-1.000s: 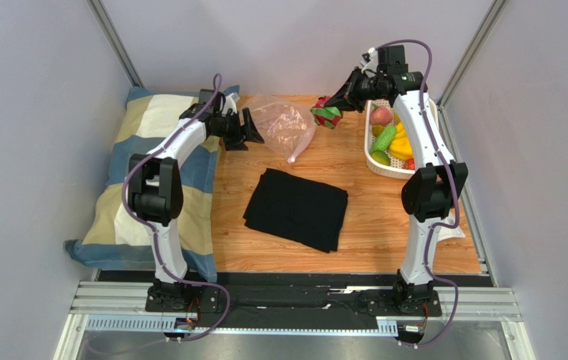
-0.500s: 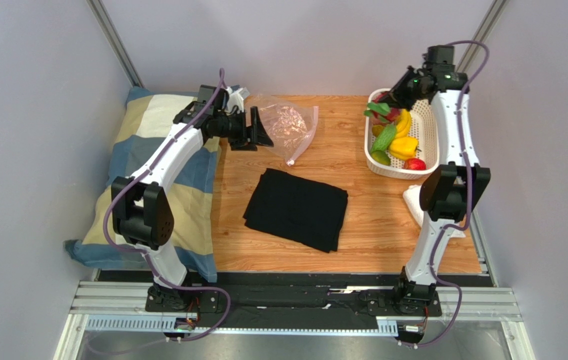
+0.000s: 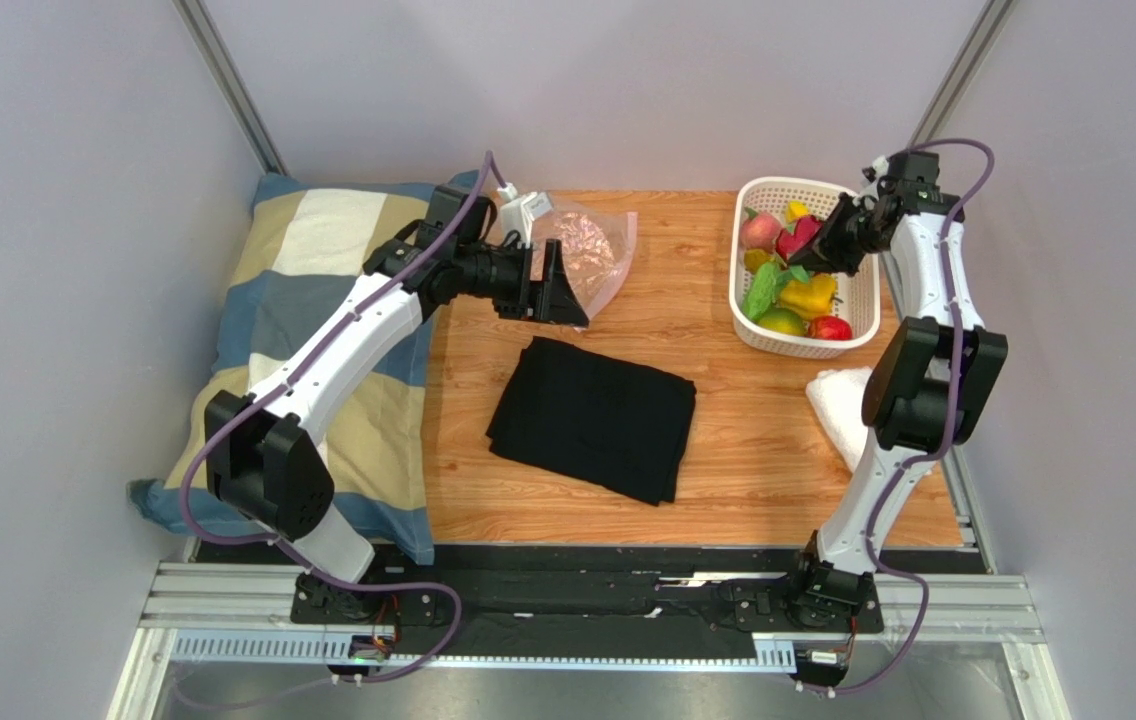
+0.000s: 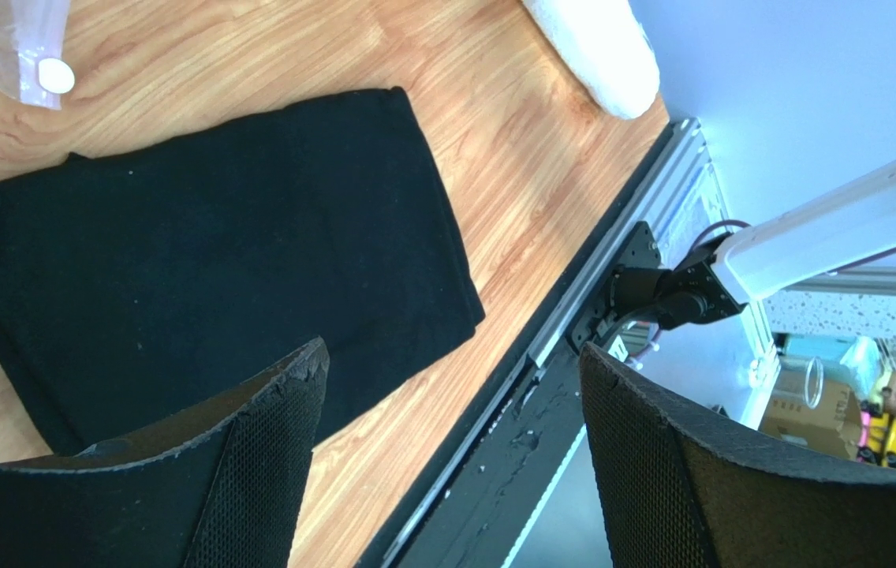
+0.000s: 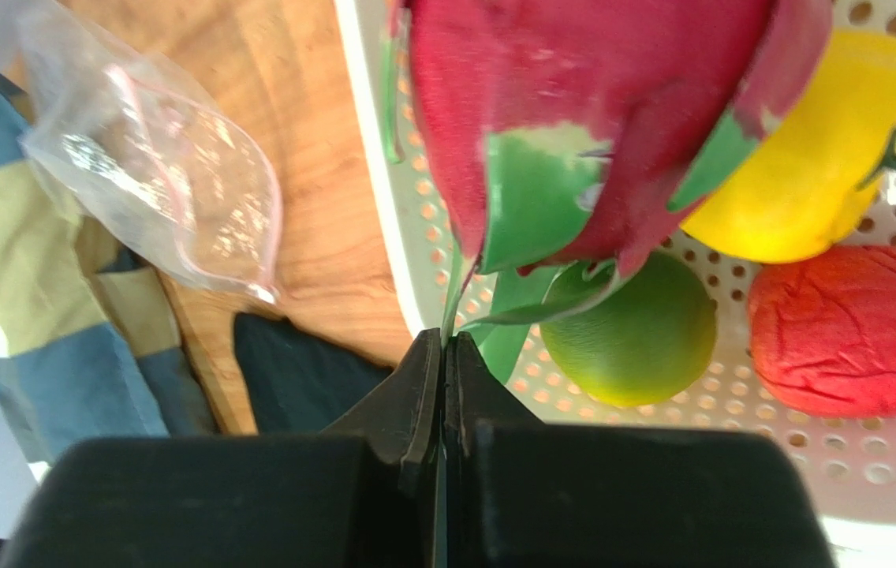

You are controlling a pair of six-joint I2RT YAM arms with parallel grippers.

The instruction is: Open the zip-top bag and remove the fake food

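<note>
The clear zip-top bag (image 3: 598,243) lies crumpled on the wooden table at the back; the right wrist view shows the bag (image 5: 157,166) with its pinkish strip. My left gripper (image 3: 558,288) hangs open just in front of it, over the black cloth (image 4: 204,237), with nothing between its fingers (image 4: 275,438). Over the white basket (image 3: 867,285), my right gripper (image 3: 827,237) is shut on a green leaf of the pink-red spiky fruit (image 5: 571,107). Other fake food lies in the basket: a yellow piece (image 5: 820,154), a green ball (image 5: 642,337), a red piece (image 5: 856,331).
A folded black cloth (image 3: 594,417) lies mid-table. A white cloth (image 3: 837,398) sits near the right edge, below the basket. A blue and cream checked pillow (image 3: 289,330) fills the left side. Metal frame posts rise at both back corners.
My right arm has carried the spiky fruit from beside the bag rightwards to over the basket. My left gripper has moved right and nearer, along the bag's front edge, staying open.
</note>
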